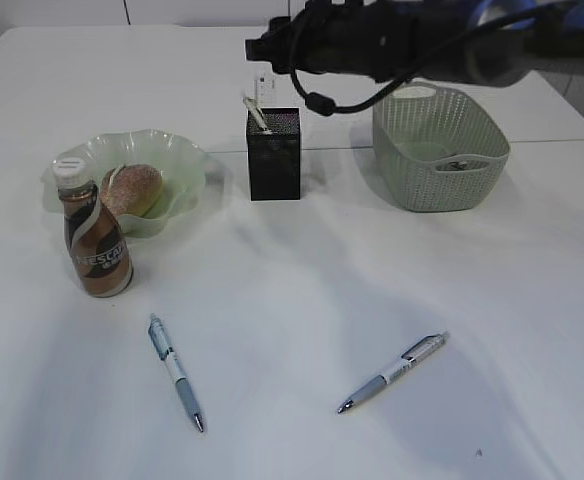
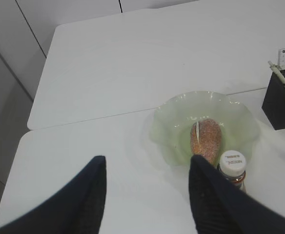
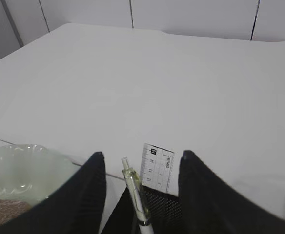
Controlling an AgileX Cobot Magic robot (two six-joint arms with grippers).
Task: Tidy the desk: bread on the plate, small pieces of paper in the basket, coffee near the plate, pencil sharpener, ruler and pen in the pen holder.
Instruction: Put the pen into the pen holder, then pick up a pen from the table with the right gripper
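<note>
Over the black mesh pen holder (image 1: 274, 153), at the upper middle of the exterior view, the right end effector (image 3: 138, 195) hangs with its fingers spread apart and nothing between them. Just below it a clear pen (image 3: 135, 195) and a white ruler (image 3: 157, 166) stand up out of the holder. The left end effector (image 2: 147, 195) is also spread wide and empty, above bare table (image 1: 302, 300) at the lower middle of the left wrist view. Beyond it sits the pale green plate (image 1: 187, 160) with the bread (image 1: 132, 188) on it, and the coffee bottle (image 1: 94, 240) stands upright just in front of the plate, at the left of the exterior view. Two more pens lie flat on the table toward the bottom: a blue-and-white pen (image 1: 175, 371) at lower left and a grey pen (image 1: 393, 372) at lower right, well apart. The green basket (image 1: 440, 150) sits at upper right with some small bits in its bottom.
</note>
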